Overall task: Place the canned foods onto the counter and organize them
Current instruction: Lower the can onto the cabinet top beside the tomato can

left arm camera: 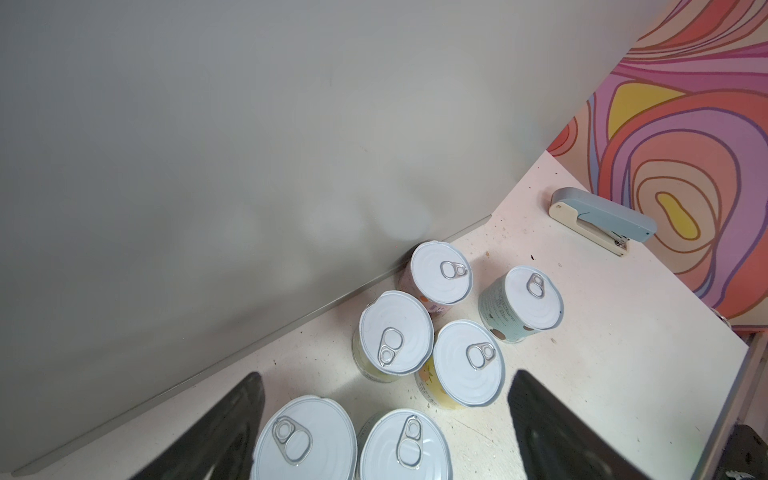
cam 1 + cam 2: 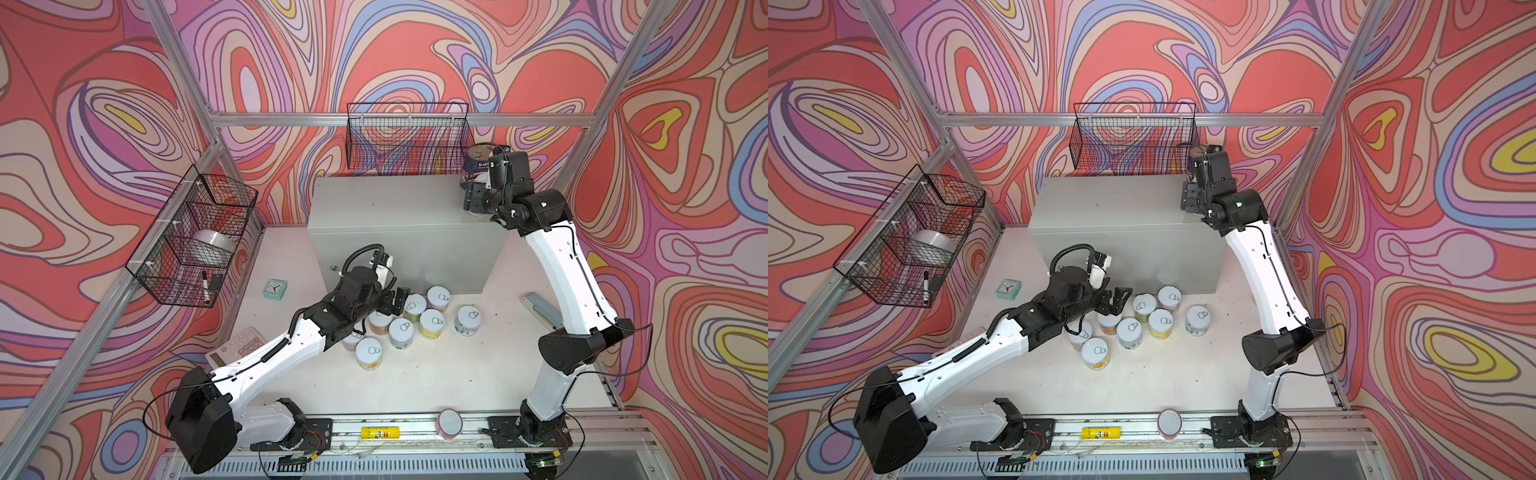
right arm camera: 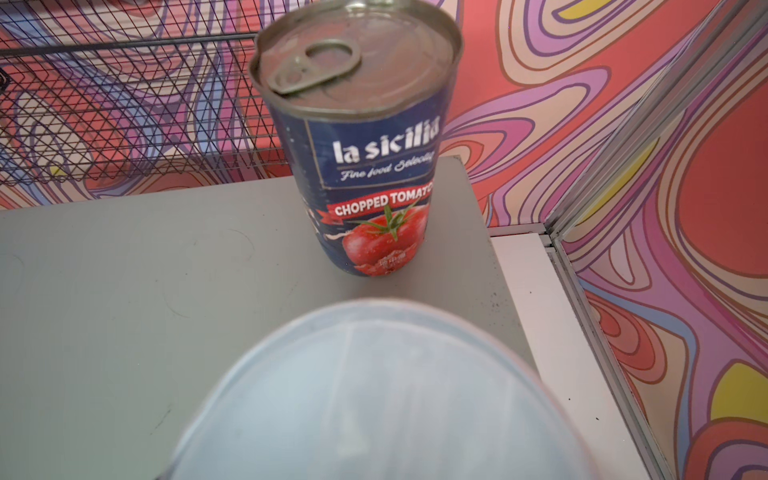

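Observation:
The counter (image 2: 395, 203) (image 2: 1113, 199) is a grey box at the back of the white table. A tall dark-blue tomato can (image 2: 478, 160) (image 3: 365, 166) stands on its back right corner. My right gripper (image 2: 476, 197) (image 2: 1190, 195) hangs over the counter's right end, shut on a white-lidded can (image 3: 374, 395) that hides its fingers. Several white-lidded cans (image 2: 432, 323) (image 2: 1160, 322) (image 1: 467, 361) stand clustered on the table before the counter. My left gripper (image 2: 395, 301) (image 2: 1117, 301) (image 1: 384, 376) hovers open above that cluster, jaws wide and holding nothing.
A teal clock (image 2: 275, 289), a calculator (image 2: 241, 347) and a stapler (image 2: 540, 309) (image 1: 602, 218) lie on the table. A pink roll (image 2: 449, 423) and yellow tube (image 2: 380, 432) sit on the front rail. Wire baskets (image 2: 407, 137) (image 2: 191, 237) hang on the walls.

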